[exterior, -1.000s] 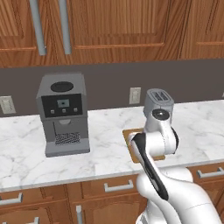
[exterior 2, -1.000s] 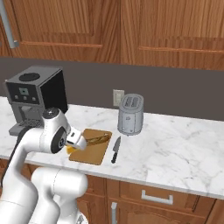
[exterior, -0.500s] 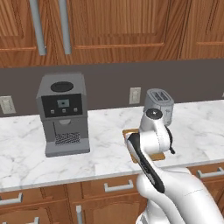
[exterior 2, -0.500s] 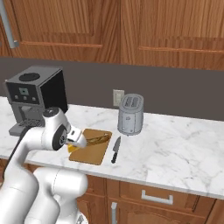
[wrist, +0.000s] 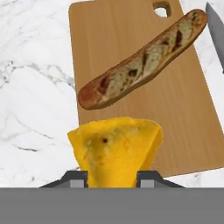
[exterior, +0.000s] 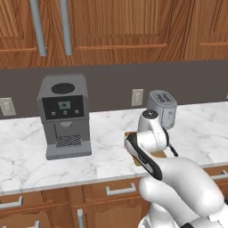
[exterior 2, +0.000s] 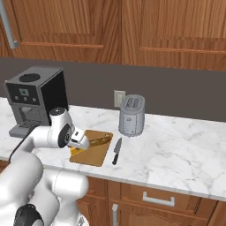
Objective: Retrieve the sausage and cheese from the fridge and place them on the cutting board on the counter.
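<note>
- Tool (wrist: 112,177): I am seeing it in the hand view with its two dark fingertips (wrist: 75,178) closed narrow against either side of the cheese (wrist: 114,151); I am holding that wedge and nothing else.
- Cheese: bright yellow wedge, sitting between the fingertips over the near edge of the cutting board (wrist: 131,43), partly over the marble just off the board's edge. In the right base view I am seeing a yellow patch (exterior 2: 76,150) under the tool (exterior 2: 80,143) at the board's near-left corner. I cannot tell whether it is touching the wood.
- Cutting board (exterior 2: 92,148): light-brown, lying flat near the front edge of the bench (exterior 2: 176,154), between the coffee machine and the toaster; its handle hole is pointing toward the wall side.
- Bread-like piece (wrist: 142,61): long, golden-brown with dark scoring, lying diagonally across the far half of the board; I am seeing it in the right base view too (exterior 2: 100,140).
- Knife (exterior 2: 116,151): dark handle, lying on the bench just beside the board's right edge, apart from it.
- Toaster (exterior 2: 131,115): silver, standing toward the back edge of the bench, behind the knife.
- Coffee machine (exterior: 64,115): grey and black, standing at the left part of the bench.
- Arm (exterior: 149,138): in the left base view I am seeing it covering most of the board (exterior: 130,134).
</note>
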Tool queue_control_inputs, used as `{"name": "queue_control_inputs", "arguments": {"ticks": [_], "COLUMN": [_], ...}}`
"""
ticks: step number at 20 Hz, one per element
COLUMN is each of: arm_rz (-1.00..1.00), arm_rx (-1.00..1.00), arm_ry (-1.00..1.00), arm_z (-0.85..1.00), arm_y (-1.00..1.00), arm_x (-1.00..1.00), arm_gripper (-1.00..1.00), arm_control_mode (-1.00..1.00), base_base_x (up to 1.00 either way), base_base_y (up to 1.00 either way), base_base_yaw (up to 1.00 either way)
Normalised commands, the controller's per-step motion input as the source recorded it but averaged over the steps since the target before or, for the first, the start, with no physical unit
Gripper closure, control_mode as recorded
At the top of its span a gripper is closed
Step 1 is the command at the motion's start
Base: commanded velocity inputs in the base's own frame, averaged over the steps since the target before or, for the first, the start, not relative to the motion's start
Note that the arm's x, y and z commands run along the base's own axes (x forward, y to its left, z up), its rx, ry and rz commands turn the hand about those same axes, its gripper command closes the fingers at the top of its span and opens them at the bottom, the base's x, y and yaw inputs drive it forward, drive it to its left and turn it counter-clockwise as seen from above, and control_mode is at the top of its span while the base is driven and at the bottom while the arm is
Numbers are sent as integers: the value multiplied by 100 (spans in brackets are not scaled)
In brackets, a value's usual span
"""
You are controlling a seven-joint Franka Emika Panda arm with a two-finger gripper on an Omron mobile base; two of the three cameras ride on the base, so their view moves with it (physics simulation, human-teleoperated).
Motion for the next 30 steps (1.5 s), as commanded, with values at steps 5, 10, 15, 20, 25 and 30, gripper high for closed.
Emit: {"name": "queue_control_inputs", "arguments": {"ticks": [5, 10, 15, 20, 25, 30], "arm_rz": [0, 0, 0, 1, 0, 0], "arm_rx": [0, 0, 2, 2, 2, 2], "arm_ry": [1, 0, -3, -3, -9, -14], "arm_z": [-46, -46, -33, -36, -23, -6], "arm_y": [0, 0, -10, -9, -11, -3], "arm_x": [17, 11, 4, -17, -21, -25], "arm_gripper": [100, 100, 100, 100, 100, -100], "arm_control_mode": [-100, -100, -100, -100, -100, -100], "base_base_x": [0, 0, 0, 0, 0, 0], "base_base_y": [0, 0, 0, 0, 0, 0], "base_base_yaw": [0, 0, 0, 0, 0, 0]}}
